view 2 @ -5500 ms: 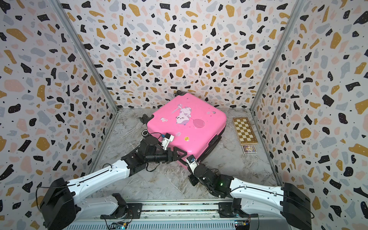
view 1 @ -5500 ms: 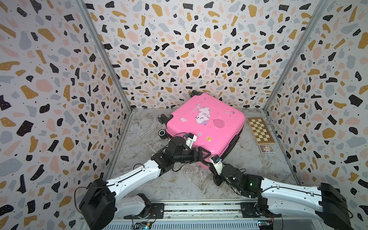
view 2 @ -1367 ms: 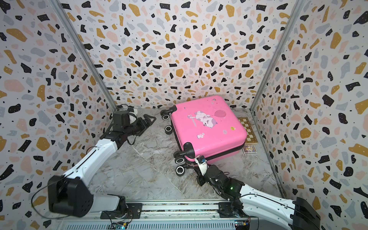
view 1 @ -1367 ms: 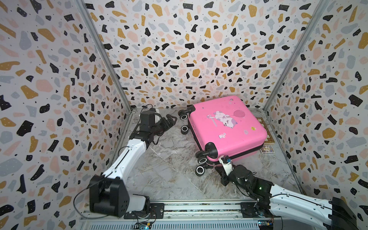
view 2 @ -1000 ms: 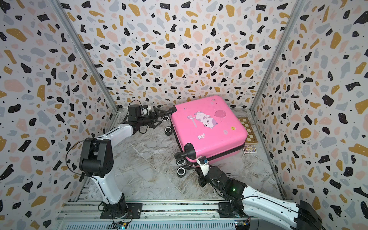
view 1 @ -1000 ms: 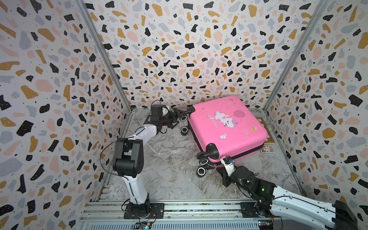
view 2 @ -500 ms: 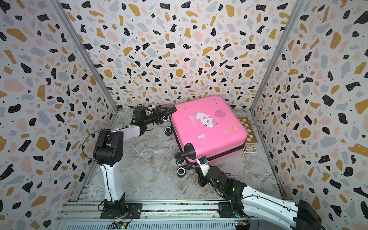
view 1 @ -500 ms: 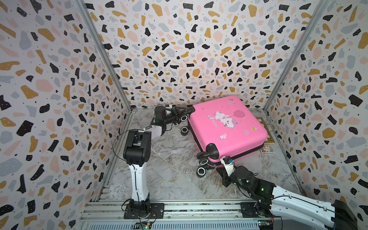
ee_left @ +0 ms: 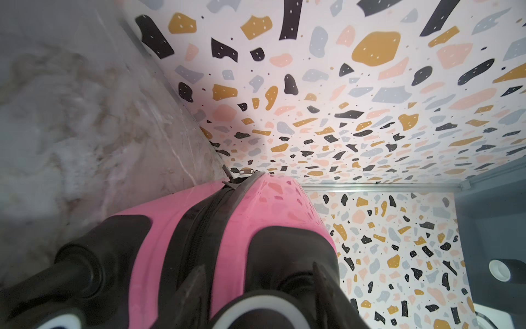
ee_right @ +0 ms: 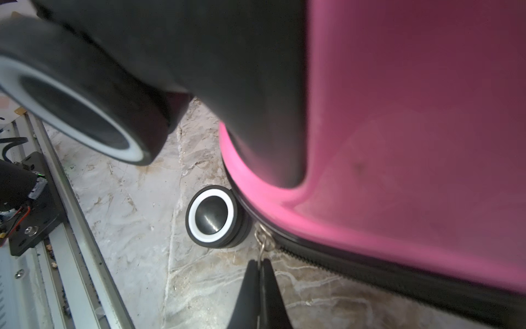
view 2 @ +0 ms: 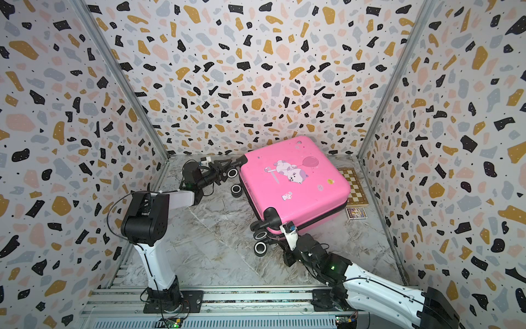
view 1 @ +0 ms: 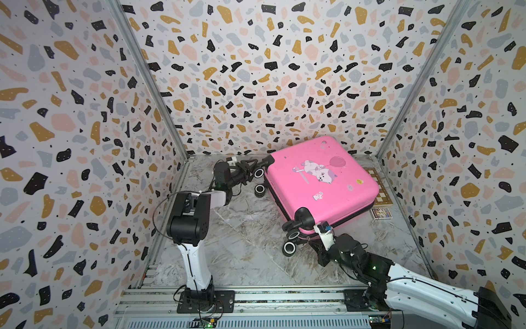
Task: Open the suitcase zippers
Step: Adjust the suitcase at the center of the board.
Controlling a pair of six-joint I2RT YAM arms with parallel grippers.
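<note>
Terrazzo-print walls on three sides; marble-veined tabletop below. Laid flat toward the far right corner of that tabletop, the suitcase, cat print up, overlapping a checkered board at the right edge. Flat probably so as to leave the zipper band running round the sides, reachable from low down. At the case's near corner, beside the wheels, the right gripper: clamped fully together on the metal zipper pull, low and level with the seam, seemingly to drag it along the band. At the far wheeled corner, close to the back edge, the left gripper: jaws part-way apart, one finger either side of the black caster mount; real pinch or mere straddle, impossible to tell. Likely purpose there: pulling the case by its wheel to swing it round toward the near side. Seam shut wherever visible, so unzipping hardly begun by the look of it; a second pull lying at the corner by the back wall.
</note>
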